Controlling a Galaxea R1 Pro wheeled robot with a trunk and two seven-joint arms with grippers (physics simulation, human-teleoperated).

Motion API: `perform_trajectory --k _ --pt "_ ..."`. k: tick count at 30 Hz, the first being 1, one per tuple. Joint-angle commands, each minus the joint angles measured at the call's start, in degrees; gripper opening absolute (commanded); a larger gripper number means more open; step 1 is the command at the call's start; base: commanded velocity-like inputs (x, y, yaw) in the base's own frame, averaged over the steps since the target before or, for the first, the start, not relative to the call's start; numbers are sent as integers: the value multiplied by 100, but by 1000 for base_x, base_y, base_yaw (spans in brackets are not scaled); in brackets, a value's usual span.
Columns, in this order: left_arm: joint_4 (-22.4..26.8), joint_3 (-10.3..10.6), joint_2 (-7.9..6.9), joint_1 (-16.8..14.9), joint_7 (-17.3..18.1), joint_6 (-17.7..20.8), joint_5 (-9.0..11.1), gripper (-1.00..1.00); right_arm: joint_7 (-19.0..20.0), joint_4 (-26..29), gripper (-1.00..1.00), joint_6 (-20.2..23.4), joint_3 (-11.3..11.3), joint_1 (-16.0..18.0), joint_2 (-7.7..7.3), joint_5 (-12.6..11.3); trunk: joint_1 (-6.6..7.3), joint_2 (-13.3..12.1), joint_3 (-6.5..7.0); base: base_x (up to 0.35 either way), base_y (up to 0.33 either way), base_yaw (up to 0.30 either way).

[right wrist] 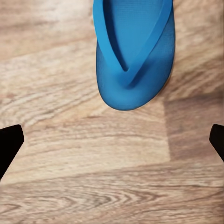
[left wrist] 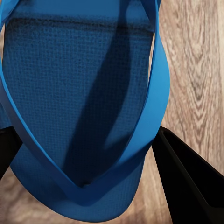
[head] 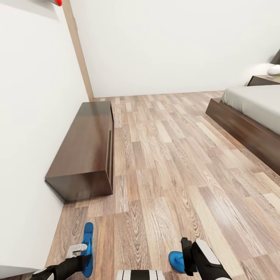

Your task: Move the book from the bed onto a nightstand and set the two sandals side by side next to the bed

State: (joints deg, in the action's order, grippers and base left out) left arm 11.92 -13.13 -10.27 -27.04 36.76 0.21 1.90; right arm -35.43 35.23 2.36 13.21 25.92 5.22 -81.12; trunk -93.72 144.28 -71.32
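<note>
Pinching one sandal (left wrist: 79, 107) across its width, the left gripper (head: 83, 252) lifts it for carrying bedward, while the right gripper (head: 190, 258) hangs spread above the other sandal (right wrist: 133, 53).

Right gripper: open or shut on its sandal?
Open. In the right wrist view its dark fingertips sit far apart at the picture's edges, with the blue sandal lying flat on the wood floor ahead, ungripped.
</note>
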Motion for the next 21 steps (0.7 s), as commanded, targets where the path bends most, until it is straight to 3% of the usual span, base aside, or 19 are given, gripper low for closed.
perform_trajectory --k 1,15,21 --pt "-5 -5 -1 -3 20 -3 12 -100 -26 11 100 13 33 1 6 0 1 2 -4 0 0 0" --pt "-5 -5 -66 -3 25 2 12 -100 -18 22 100 -35 47 1 -19 3 1 2 -4 0 0 0" --pt "-5 -5 -71 -3 26 4 12 -100 -17 44 100 -411 48 1 -47 15 1 2 -4 0 0 0"
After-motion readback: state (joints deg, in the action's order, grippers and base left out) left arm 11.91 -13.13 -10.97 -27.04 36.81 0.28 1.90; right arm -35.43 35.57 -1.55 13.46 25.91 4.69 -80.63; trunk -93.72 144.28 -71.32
